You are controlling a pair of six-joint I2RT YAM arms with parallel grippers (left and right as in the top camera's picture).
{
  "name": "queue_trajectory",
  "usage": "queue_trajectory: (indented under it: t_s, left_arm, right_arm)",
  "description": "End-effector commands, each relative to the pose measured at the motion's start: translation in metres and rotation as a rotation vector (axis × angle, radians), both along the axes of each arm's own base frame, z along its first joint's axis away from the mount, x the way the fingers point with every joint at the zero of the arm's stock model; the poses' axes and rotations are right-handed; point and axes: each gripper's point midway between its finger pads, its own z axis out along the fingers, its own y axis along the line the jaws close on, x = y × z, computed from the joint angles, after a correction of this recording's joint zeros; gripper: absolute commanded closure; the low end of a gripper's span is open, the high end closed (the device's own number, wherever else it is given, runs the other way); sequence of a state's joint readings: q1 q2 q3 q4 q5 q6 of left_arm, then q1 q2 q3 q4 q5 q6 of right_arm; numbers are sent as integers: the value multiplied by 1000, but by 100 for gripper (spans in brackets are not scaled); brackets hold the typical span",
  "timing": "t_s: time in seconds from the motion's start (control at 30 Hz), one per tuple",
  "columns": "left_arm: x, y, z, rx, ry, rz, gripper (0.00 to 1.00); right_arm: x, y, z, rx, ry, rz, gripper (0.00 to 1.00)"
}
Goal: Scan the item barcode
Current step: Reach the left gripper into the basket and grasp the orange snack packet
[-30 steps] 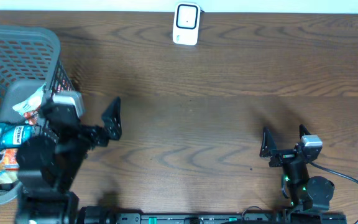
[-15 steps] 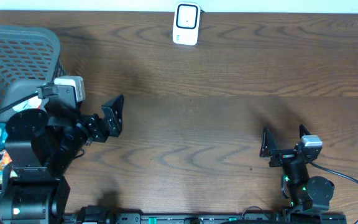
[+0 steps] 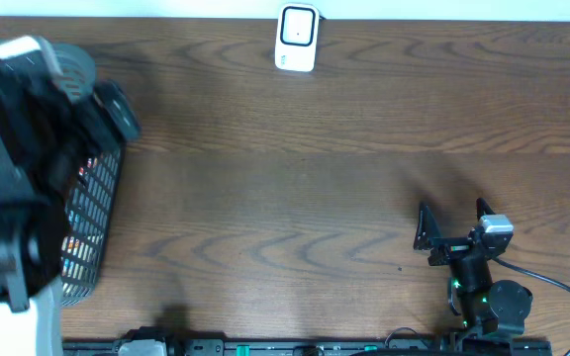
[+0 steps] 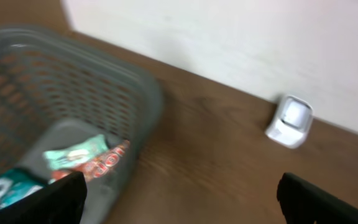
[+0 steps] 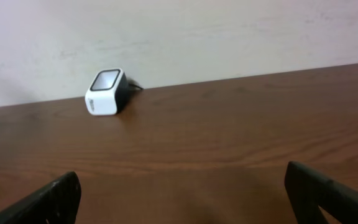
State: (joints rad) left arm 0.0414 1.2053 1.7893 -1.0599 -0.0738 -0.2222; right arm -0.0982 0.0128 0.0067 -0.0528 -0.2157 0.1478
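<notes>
The white barcode scanner (image 3: 297, 38) stands at the table's far edge, also seen in the left wrist view (image 4: 289, 121) and in the right wrist view (image 5: 107, 91). Packaged items lie in the grey basket (image 4: 146, 93): a green-and-white packet (image 4: 73, 155), a red one (image 4: 107, 162) and a teal one (image 4: 2, 186). My left gripper (image 4: 179, 196) hangs open above the basket's far right side, holding nothing. My left arm (image 3: 18, 168) hides most of the basket (image 3: 95, 213) from above. My right gripper (image 3: 453, 225) rests open and empty at the front right (image 5: 182, 193).
The wall runs close behind the scanner along the far table edge. The basket takes up the table's left end. Bare wood table (image 3: 295, 198) lies between the basket and the right arm.
My left arm has risen and swung left and back over the basket, now covering it from above. The right arm has not moved.
</notes>
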Motion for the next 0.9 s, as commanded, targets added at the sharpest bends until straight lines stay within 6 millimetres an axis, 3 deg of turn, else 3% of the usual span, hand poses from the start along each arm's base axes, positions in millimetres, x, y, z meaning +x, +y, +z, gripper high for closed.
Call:
queue_trajectory:
  t_s: [0.0,0.17,0.23,0.4,0.5,0.6,0.77,0.87]
  left_arm:
    - [0,39,29,-20,-54,200,2]
    - [-9,89,29,-145,-76,444,3]
    - [-29,126,14,-234,-59,640,2]
    - [-66,179,-12,-309,-4,902,2]
    - [-81,195,-34,-382,50,1029,2]
    - [-83,210,-59,-420,117,1100,2]
    - [-82,221,-118,-475,329,1165,2]
    - [-79,224,-165,-503,486,1185,2]
  right_arm:
    - [0,1,-1,-11,2,4,1]
    - [0,1,-1,-11,2,4,1]
    - [0,1,-1,-11,2,4,1]
    - [0,1,-1,-11,2,4,1]
    - [0,1,-1,-11,2,4,1]
    - [0,1,-1,-11,2,4,1]
    - [0,1,-1,-11,2,4,1]
    - [0,1,-1,-11,2,4,1]
